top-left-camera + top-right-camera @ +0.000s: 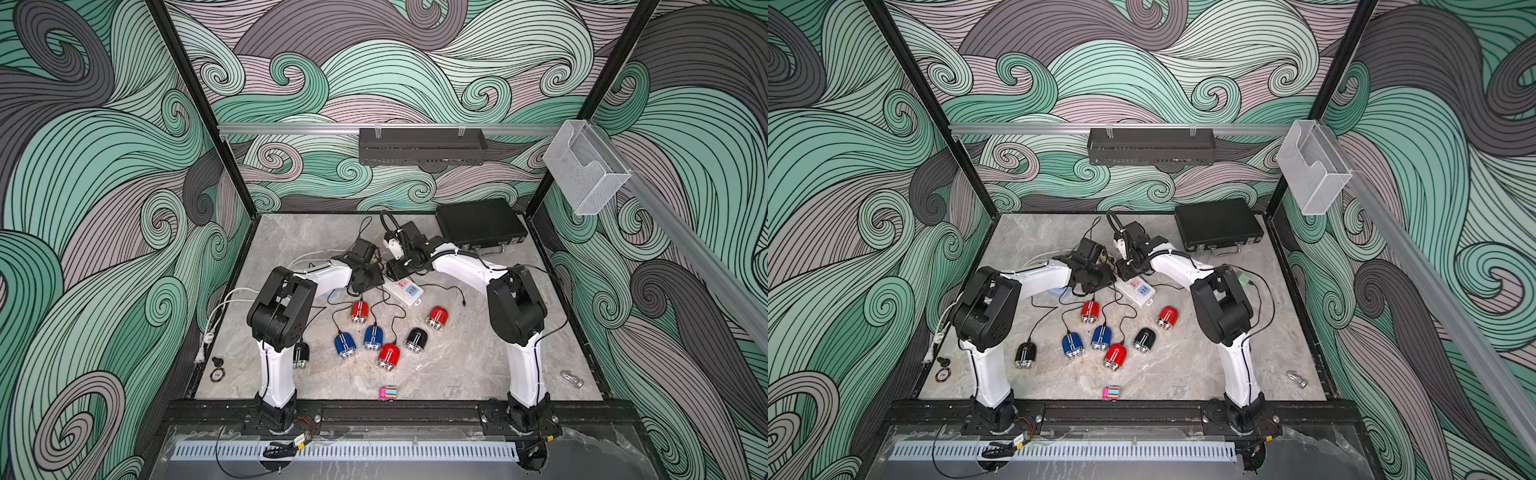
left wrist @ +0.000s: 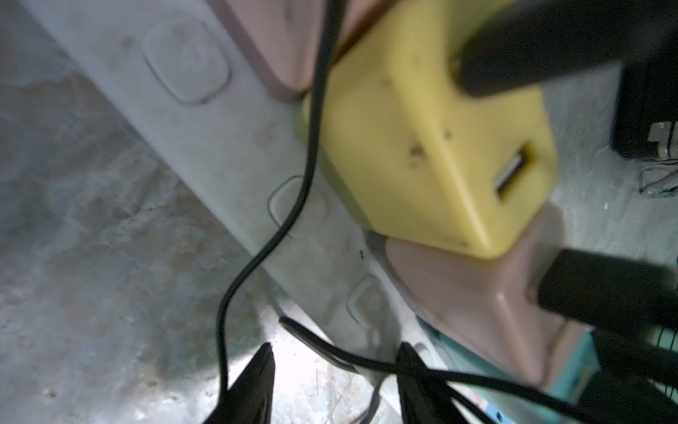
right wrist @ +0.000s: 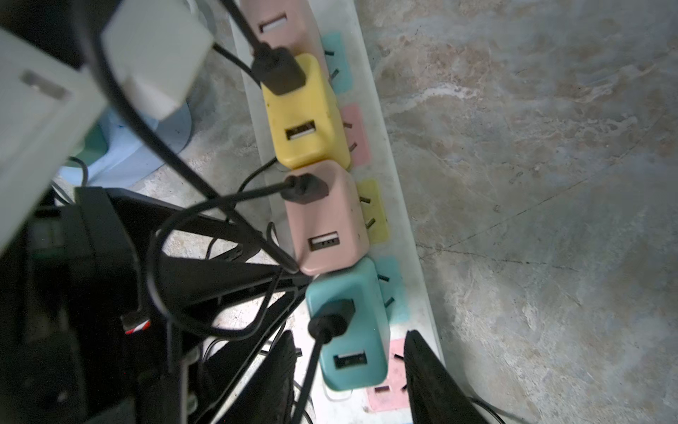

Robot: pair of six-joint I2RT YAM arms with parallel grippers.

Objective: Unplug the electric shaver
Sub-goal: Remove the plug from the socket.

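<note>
Several electric shavers lie on the marble table, among them a red one [image 1: 359, 311], a blue one [image 1: 372, 337] and a black one [image 1: 416, 338]. Their black cables run to coloured USB adapters on a white power strip [image 1: 405, 291]. The row of adapters reads pink, yellow [image 3: 304, 121], pink [image 3: 326, 224], teal [image 3: 348, 330]. My right gripper [image 3: 349, 333] is open, one finger on each side of the teal adapter, with gaps showing. My left gripper [image 2: 335, 370] is open over the strip's edge [image 2: 227, 147], beside the pink and teal adapters. A cable [image 2: 367, 361] crosses one finger.
A black case [image 1: 480, 226] lies at the back right. A small pink toy [image 1: 387, 393] sits near the front edge, a poker chip [image 1: 216, 375] at the front left, a clear object [image 1: 572, 379] at the front right. White cables [image 1: 216, 311] trail along the left edge.
</note>
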